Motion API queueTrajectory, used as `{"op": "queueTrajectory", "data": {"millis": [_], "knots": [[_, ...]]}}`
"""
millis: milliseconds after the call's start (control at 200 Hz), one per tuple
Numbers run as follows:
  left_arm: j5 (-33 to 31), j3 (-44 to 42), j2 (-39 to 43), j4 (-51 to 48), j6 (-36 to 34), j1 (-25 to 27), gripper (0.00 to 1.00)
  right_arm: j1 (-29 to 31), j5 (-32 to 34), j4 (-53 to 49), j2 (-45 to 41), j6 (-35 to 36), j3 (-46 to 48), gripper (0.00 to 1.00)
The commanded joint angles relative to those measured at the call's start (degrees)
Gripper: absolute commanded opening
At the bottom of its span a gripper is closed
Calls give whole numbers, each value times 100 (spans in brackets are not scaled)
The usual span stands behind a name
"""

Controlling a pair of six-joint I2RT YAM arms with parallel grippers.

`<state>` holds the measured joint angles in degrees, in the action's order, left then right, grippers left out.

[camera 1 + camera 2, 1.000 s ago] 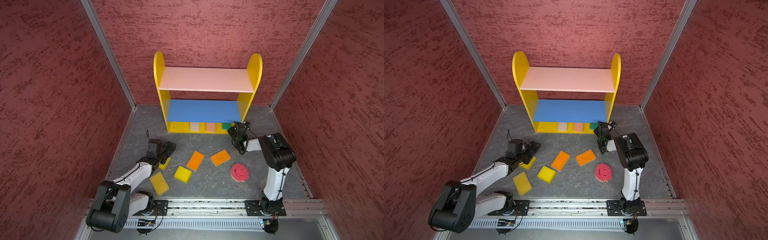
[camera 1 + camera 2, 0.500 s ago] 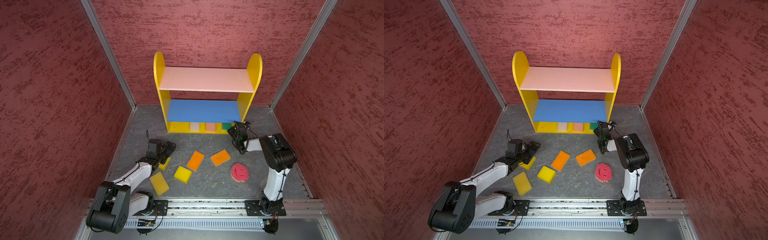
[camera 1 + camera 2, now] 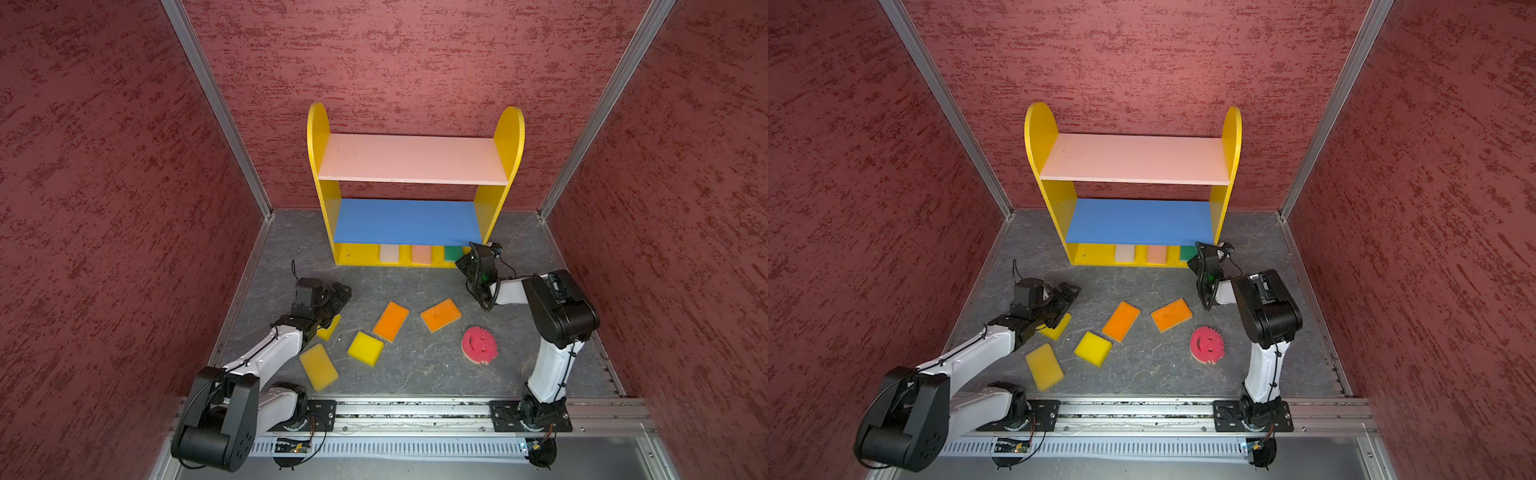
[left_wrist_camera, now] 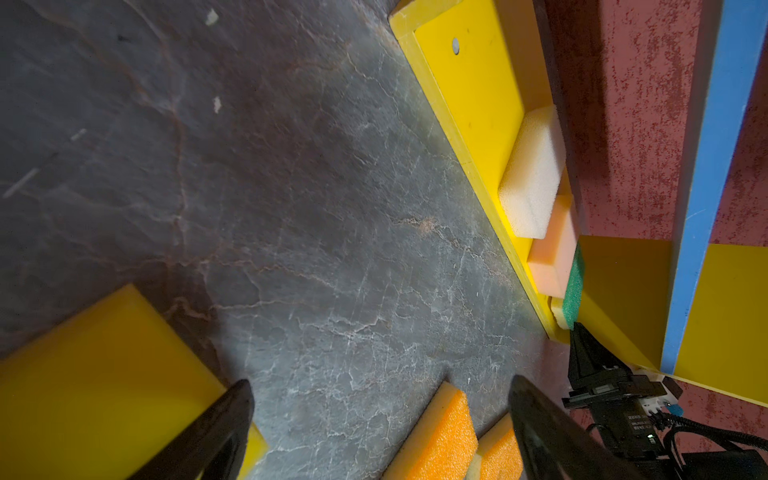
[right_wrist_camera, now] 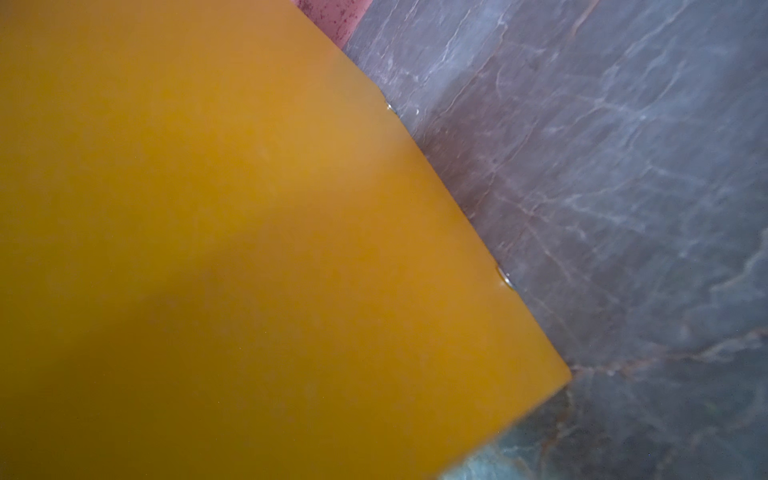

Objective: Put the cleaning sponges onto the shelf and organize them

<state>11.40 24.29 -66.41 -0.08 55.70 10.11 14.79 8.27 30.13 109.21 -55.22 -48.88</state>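
Overhead, we see the shelf (image 3: 503, 137) against the back wall, with a cream sponge (image 3: 389, 253), peach sponge (image 3: 421, 254) and green sponge (image 3: 454, 252) on its bottom board. Our right gripper (image 4: 581, 340), jaws together, sits just beside the green sponge. Our left gripper (image 3: 341, 292), jaws apart, hovers by a yellow sponge (image 3: 331, 328); other sponges (image 3: 390, 321) lie scattered nearby.

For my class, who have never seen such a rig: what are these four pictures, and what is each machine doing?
Two robot arms stand on a rail, each ending in two fingers. Two pictures look down from overhead; two come from wrist cameras. The left fingers are open, the right fingers shut beside the shelf; neither holds anything. Cream, peach and green sponges sit on its bottom board; three yellow, two orange and a pink smiley one lie on the floor.
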Motion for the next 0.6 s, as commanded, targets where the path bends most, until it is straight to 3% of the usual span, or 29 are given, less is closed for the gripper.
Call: {"op": "queueTrajectory", "data": {"millis": [0, 591], "knots": [[-46, -65, 136, -119, -3, -35, 95, -9, -79, 45, -176, 6, 100, 0], [-103, -47, 202, -203, 44, 9, 95, -44, -79, 142, -219, -36, 246, 0]]}}
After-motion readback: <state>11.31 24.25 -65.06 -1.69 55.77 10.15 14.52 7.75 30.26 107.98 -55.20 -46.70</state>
